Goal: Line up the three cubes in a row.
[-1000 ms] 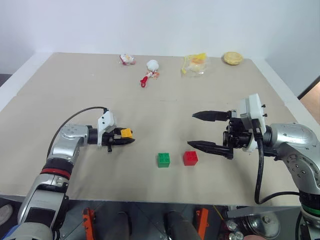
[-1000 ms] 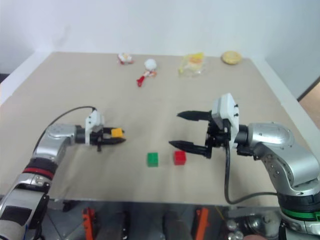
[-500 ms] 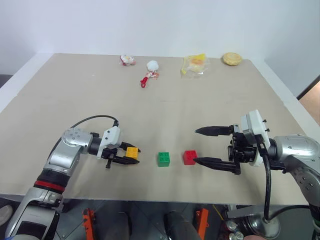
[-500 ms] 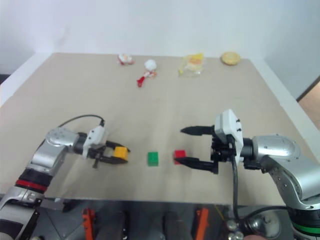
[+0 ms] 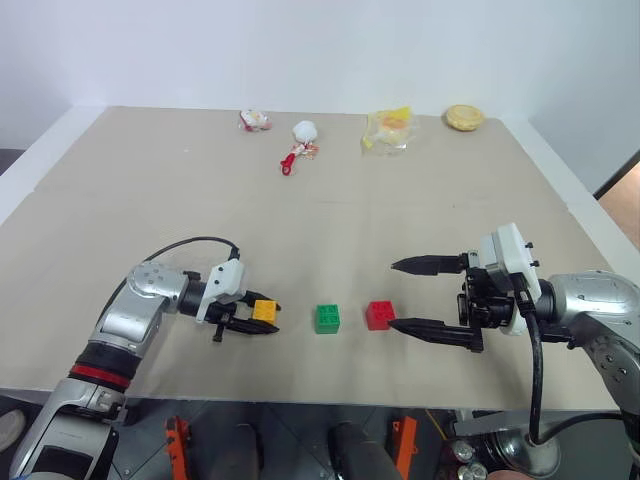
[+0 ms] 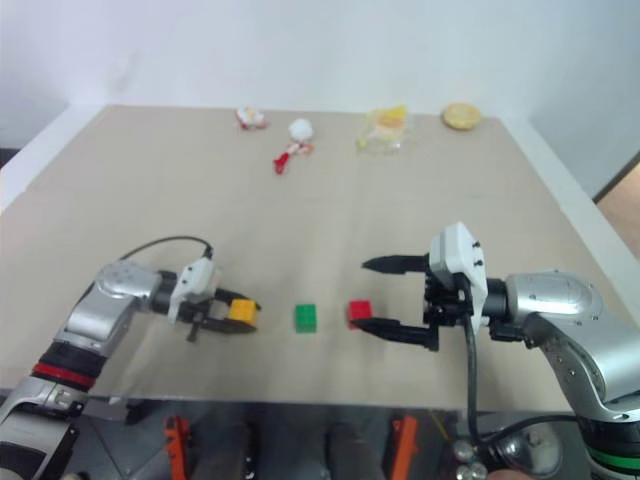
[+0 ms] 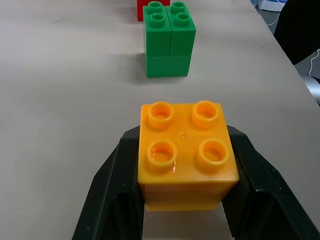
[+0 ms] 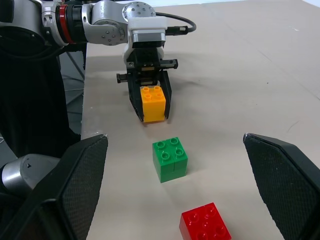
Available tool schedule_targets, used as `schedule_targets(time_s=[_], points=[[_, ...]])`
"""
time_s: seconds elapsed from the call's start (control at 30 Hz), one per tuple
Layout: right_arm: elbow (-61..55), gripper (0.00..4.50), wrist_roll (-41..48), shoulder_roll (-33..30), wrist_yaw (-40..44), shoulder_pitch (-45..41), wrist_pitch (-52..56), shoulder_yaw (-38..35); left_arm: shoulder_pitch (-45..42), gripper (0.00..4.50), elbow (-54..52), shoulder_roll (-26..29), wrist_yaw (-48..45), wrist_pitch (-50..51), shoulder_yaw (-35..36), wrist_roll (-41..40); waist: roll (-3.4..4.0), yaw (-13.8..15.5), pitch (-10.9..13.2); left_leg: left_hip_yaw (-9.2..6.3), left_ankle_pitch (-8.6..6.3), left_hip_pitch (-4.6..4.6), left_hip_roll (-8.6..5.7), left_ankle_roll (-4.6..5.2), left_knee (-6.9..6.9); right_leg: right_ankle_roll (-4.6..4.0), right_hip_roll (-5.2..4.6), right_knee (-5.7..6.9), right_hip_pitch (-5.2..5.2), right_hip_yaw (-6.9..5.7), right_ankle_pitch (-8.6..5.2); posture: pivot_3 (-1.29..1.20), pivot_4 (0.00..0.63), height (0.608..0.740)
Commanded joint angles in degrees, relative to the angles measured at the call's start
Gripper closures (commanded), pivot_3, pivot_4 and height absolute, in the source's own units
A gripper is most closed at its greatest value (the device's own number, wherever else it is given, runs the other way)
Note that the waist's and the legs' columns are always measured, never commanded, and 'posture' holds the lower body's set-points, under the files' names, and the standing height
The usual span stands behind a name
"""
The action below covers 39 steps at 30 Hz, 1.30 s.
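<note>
Cubes, three in all, sit near the front edge of the desk (image 5: 120,190). Yellow cube (image 5: 264,311) is pinched between the two black fingers (image 7: 112,175) of the left gripper (image 5: 262,314), one finger pressed on each side face, studs up. From the pictures I cannot tell whether its base touches the desk surface or hangs just above it. Green cube (image 5: 327,319) stands on the desk just beside the yellow one, toward the right edge, with a gap between them. Red cube (image 5: 380,315) stands on the desk beyond the green, again with a gap, and sits very slightly farther from the front edge than the green. In the left wrist view the green cube lies straight ahead of the held yellow cube, with a corner of the red showing behind it.

Right gripper (image 5: 409,295) has its fingers spread wide and holds nothing. Its nearer finger tip lies just beside the red cube, on the side toward the right edge; whether it touches the cube I cannot tell. The other finger points across the desk farther from the front edge.

Along the far edge: a small white and red trinket (image 5: 255,120), a white piece with a red part (image 5: 300,140), a yellow item in clear wrap (image 5: 390,126), and a round tan piece (image 5: 465,117) toward the far right corner.
</note>
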Motion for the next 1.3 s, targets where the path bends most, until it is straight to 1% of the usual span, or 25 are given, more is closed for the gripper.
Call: schedule_targets(time_s=[0.03, 0.17, 0.23, 0.3, 0.33, 0.43, 0.53, 0.63, 0.73, 0.87, 0.93, 0.97, 1.03, 1.1, 1.2, 1.3], points=[[-0.59, 0.0, 0.29, -0.8, 0.47, -1.41, -0.53, -0.93, 0.4, 3.12, -1.06, 0.14, 0.03, -0.19, -0.3, 0.04, 0.0, 0.0, 0.0, 0.0, 0.0, 0.0, 0.0, 0.0, 0.0, 0.0, 0.0, 0.0, 0.0, 0.0, 0.0, 0.0, 0.15, 0.74], [-0.45, 0.0, 0.16, -0.71, 0.49, -1.8, -0.48, -0.77, 0.44, 3.12, -0.99, -0.02, -0.14, -0.07, -0.63, 0.2, 0.0, 0.01, 0.0, 0.0, 0.0, -0.01, 0.0, 0.0, 0.0, 0.0, 0.0, 0.0, 0.0, 0.0, -0.01, 0.0, 0.15, 0.74], [-0.43, 0.0, 0.2, -0.69, 0.48, -1.92, -0.41, -0.77, 0.42, 2.08, -0.97, -0.05, -0.27, 0.03, -0.82, 0.25, 0.0, 0.01, 0.0, 0.0, 0.0, -0.01, 0.0, 0.0, -0.01, 0.0, 0.0, 0.0, 0.0, 0.0, -0.01, 0.0, 0.15, 0.74], [-0.36, 0.0, 0.17, -0.68, 0.46, -1.99, -0.39, -0.77, 0.36, 1.51, -0.89, -0.04, -0.4, 0.07, -0.99, 0.24, 0.0, 0.01, 0.0, 0.0, 0.0, -0.01, 0.0, 0.0, -0.01, 0.0, 0.0, 0.0, 0.0, 0.0, -0.01, 0.0, 0.15, 0.74], [-0.34, 0.0, 0.14, -0.67, 0.44, -2.0, -0.4, -0.78, 0.31, 1.1, -0.82, 0.0, -0.41, 0.04, -1.09, 0.22, 0.0, 0.01, 0.0, 0.0, 0.0, -0.01, 0.0, 0.0, -0.01, 0.0, 0.0, 0.0, 0.0, 0.0, -0.01, 0.0, 0.15, 0.74], [-0.38, 0.0, 0.09, -0.63, 0.34, -1.97, -0.4, -0.83, 0.17, 0.1, -0.65, 0.09, -0.35, -0.14, -1.22, 0.07, 0.0, 0.01, 0.0, 0.0, 0.0, -0.01, 0.0, 0.0, 0.0, 0.0, 0.0, 0.0, 0.0, 0.0, 0.0, 0.0, 0.15, 0.74], [-0.72, 0.0, 0.34, -0.58, 0.3, -1.61, -0.39, -1.16, -0.08, 0.04, -0.88, -0.05, -0.33, -0.3, -0.42, -0.84, 0.0, 0.01, 0.0, 0.0, 0.0, 0.0, 0.0, 0.0, 0.0, 0.0, 0.0, 0.0, 0.0, 0.0, 0.0, 0.0, 0.15, 0.74], [-1.09, 0.0, 1.57, -0.29, 0.34, -0.74, -0.29, -2.36, -0.17, 0.04, -3.33, 0.37, -0.42, 1.62, 1.48, -3.65, 0.0, 0.01, 0.0, 0.0, 0.0, -0.01, 0.0, 0.0, 0.0, 0.0, 0.0, 0.0, 0.0, 0.0, -0.01, 0.0, 0.15, 0.74], [-1.42, 0.0, 4.71, 0.77, -1.16, 0.14, 0.79, -4.54, -1.2, 0.04, -8.29, 0.27, 3.03, 10.16, 5.81, -10.35, -0.01, 0.01, 0.0, -0.01, 0.0, -0.03, 0.0, 0.0, -0.01, 0.0, 0.0, 0.0, -0.01, -0.01, -0.01, 0.0, 0.15, 0.74], [-0.81, 0.0, 8.17, 5.05, -7.99, -0.04, 1.43, -8.1, -2.66, 0.04, -13.18, -2.57, 15.22, 20.57, 13.39, -17.51, -0.01, 0.01, 0.0, -0.06, 0.0, -0.02, 0.01, 0.0, 0.02, 0.03, 0.01, 0.01, 0.03, -0.04, 0.01, 0.0, 0.15, 0.74], [1.78, 0.0, 4.71, 10.57, -16.98, -0.51, -0.24, -8.51, -3.1, 0.04, -14.95, -7.31, 28.99, 23.39, 19.28, -19.16, -0.03, -0.01, -0.02, -0.09, 0.0, 0.03, 0.02, 0.01, 0.06, 0.05, 0.01, 0.01, 0.1, -0.06, 0.02, 0.0, 0.15, 0.74], [3.2, 0.0, 1.99, 13.48, -21.53, -0.23, -1.52, -8.52, -2.48, 0.04, -15.99, -9.26, 34.92, 24.74, 21.09, -18.91, -0.05, -0.02, -0.03, -0.1, 0.01, 0.09, 0.01, 0.01, 0.08, 0.08, 0.02, 0.0, 0.18, -0.06, 0.04, 0.0, 0.15, 0.74], [5.26, 0.0, -2.07, 17.86, -28.53, 0.62, -2.8, -8.54, -0.34, 0.04, -18.08, -11.84, 42.09, 24.41, 22.53, -16.81, -0.04, -0.02, -0.03, -0.11, 0.01, 0.11, 0.01, 0.01, 0.14, 0.14, 0.04, 0.0, 0.21, -0.04, 0.09, 0.0, 0.15, 0.74], [7.63, 0.0, -6.88, 23.08, -35.72, 1.2, -5.99, -8.46, 2.25, 0.04, -19.09, -14.56, 49.84, 21.36, 23.3, -12.71, -0.02, -0.02, -0.05, -0.07, 0.01, 0.11, -0.02, 0.02, 0.12, 0.17, 0.03, 0.0, 0.19, 0.04, 0.12, 0.0, 0.15, 0.74], [10.62, 0.0, -13.44, 29.25, -44.81, 0.76, -10.12, -7.46, 4.42, 0.04, -17.87, -17.51, 58.48, 16.22, 24.5, -7.75, -0.04, 0.02, -0.07, -0.07, 0.02, 0.08, -0.03, 0.01, 0.09, 0.36, 0.04, 0.0, 0.16, 0.04, 0.25, 0.0, 0.15, 0.74], [14.02, 0.0, -20.0, 33.89, -50.72, 0.31, -13.67, -5.13, 5.12, 0.04, -14.8, -19.87, 66.4, 10.41, 25.38, -2.65, -0.03, 0.03, -0.06, -0.07, 0.04, 0.06, -0.03, 0.0, 0.07, 0.35, 0.06, 0.0, 0.11, 0.05, 0.29, 0.0, 0.15, 0.74]])
